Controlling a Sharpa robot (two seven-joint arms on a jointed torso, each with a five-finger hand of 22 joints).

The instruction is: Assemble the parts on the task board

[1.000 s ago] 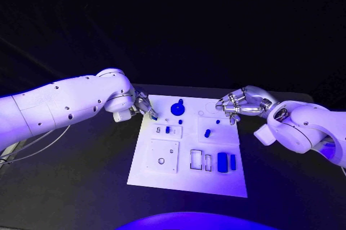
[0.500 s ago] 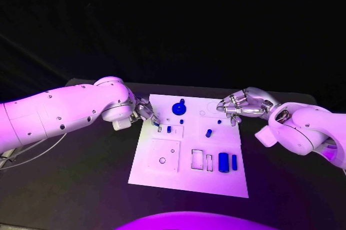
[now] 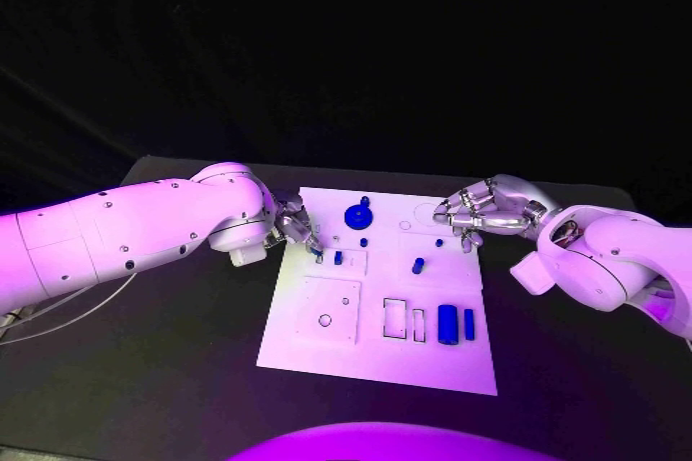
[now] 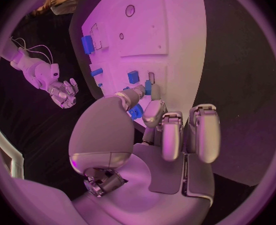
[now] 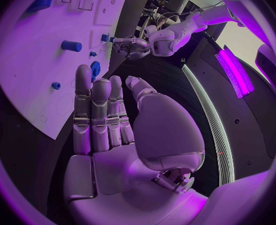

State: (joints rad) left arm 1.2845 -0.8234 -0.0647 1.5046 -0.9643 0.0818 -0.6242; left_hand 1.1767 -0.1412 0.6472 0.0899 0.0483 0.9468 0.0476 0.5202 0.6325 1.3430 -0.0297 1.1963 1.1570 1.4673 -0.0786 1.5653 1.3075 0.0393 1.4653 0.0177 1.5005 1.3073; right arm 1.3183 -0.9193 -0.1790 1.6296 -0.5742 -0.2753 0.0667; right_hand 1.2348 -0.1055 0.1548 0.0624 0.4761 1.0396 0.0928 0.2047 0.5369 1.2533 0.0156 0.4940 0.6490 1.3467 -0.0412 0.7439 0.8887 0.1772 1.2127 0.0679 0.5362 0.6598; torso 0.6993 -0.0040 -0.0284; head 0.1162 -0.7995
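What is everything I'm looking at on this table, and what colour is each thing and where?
Table: one, black, under everything.
Task board: one, white plate, middle of the table, with shallow cut-out slots.
Round part: one, blue, at the board's far edge.
Oblong parts: two, blue, side by side at the board's near right.
Small parts: several, blue, scattered across the board's far half; too small to count surely.
Left hand: one, silver on a white arm, at the board's far left edge, fingertips at a small blue part; whether it grips it I cannot tell.
Right hand: one, silver on a white arm, over the board's far right corner, fingers curled, holding nothing.
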